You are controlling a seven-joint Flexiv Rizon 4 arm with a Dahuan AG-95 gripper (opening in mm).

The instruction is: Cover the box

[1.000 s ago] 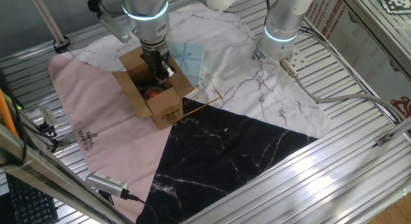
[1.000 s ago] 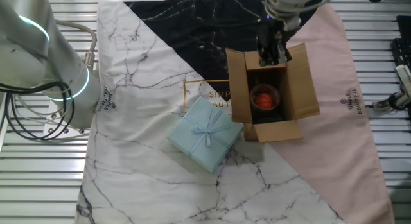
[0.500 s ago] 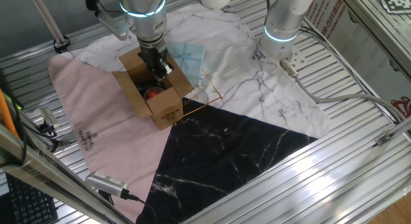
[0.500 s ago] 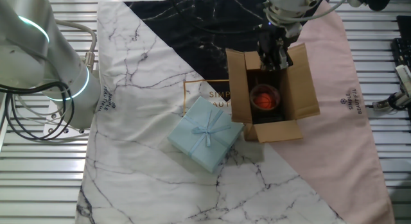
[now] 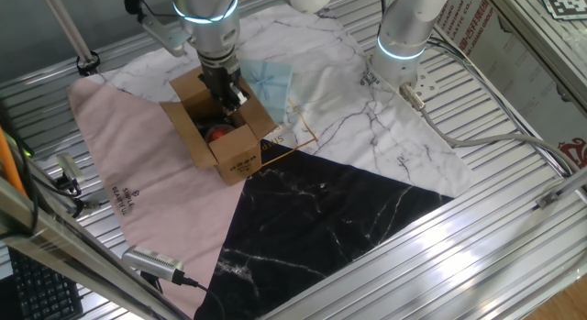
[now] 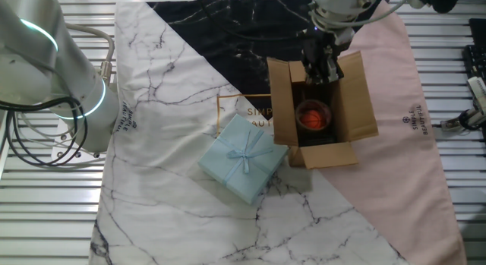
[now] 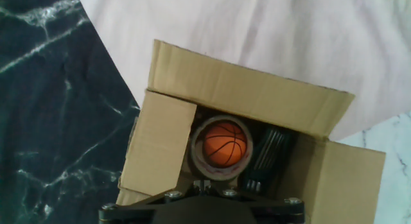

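box position: the box (image 5: 218, 127) stands on a three-coloured cloth (image 5: 348, 210), where the pink, white-marble and black-marble panels meet; in the other fixed view it sits mostly on the pink panel (image 6: 323, 105).
box orientation: upright, mouth facing up; in the other fixed view its long axis runs from top to bottom of the frame, with the side flaps spread left and right and one short flap folded out toward the bottom of the frame.
box appearance: brown corrugated cardboard, all four top flaps open; small dark print on the side wall facing the camera in one fixed view.
box contents: a small orange basketball (image 7: 225, 144) seated in a roll of tape (image 7: 198, 161), with a dark ribbed object (image 7: 266, 156) beside it; what the dark object is cannot be told.
gripper: the gripper (image 6: 320, 62) hangs over the box's short edge next to the black panel, fingers pointing down; the fingers are closed, and only the hand's dark base shows in the hand view.
surroundings: a pale blue gift box (image 6: 244, 157) with a ribbon bow lies on the white-marble panel just beside the box's left flap in the other fixed view.
obstacles: the arm's second section (image 5: 404, 31) stands beside the white-marble panel, well apart from the box; the cloth lies on a slatted metal table (image 5: 514, 219).
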